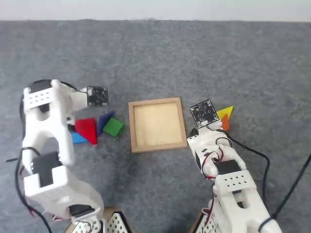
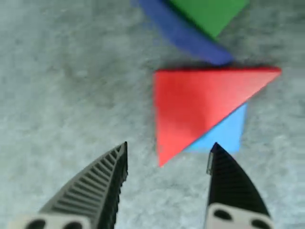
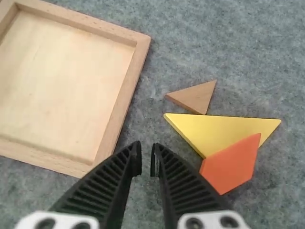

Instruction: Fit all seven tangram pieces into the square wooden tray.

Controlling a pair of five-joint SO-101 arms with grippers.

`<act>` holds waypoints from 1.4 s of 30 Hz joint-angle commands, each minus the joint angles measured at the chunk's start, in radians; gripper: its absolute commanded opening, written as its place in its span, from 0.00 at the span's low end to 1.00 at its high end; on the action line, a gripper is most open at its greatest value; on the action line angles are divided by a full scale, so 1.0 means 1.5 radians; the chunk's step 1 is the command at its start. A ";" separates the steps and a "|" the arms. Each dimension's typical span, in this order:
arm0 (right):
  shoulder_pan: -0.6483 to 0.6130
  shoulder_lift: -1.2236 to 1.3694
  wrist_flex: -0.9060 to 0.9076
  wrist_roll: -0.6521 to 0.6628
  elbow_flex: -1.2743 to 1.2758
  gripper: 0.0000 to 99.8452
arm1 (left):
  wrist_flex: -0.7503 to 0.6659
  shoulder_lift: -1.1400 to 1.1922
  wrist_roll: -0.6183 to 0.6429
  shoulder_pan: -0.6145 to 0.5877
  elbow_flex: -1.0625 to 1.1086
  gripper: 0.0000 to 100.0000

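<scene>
Fingers (image 2: 102,186) of the left gripper (image 2: 169,145) are standing wide apart, hovering over a red triangle (image 2: 195,102) that is lying on a light blue piece (image 2: 226,133). A dark blue piece (image 2: 181,31) and a green piece (image 2: 209,12) are lying just beside it.

Fingers (image 3: 119,181) of the right gripper (image 3: 145,152) are sitting nearly together, holding nothing, near a corner of the wooden tray (image 3: 126,95).

The tray is lying between the arms on grey carpet (image 1: 194,58), showing bare wood inside.

On the right arm's side of the tray, a yellow triangle (image 3: 219,131), an orange piece (image 3: 231,164) touching it, and a brown triangle (image 3: 193,98) are lying on the carpet.
</scene>
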 commanded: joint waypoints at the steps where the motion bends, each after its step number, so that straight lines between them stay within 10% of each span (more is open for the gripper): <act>1: 0.008 0.003 -0.014 -0.005 -0.021 0.06 | -0.021 -0.001 -0.015 0.009 0.016 0.27; 11: 0.008 0.003 -0.019 -0.005 -0.023 0.06 | -0.306 0.009 -0.010 0.064 0.194 0.27; 20: 0.010 0.003 -0.019 -0.005 -0.023 0.06 | -0.324 0.000 0.087 0.095 0.190 0.27; 37: 0.010 0.003 -0.014 -0.005 -0.023 0.06 | -0.043 -0.026 0.642 0.134 0.059 0.26; 42: 0.010 0.003 -0.013 -0.005 -0.023 0.06 | -0.018 -0.074 0.613 0.119 -0.008 0.26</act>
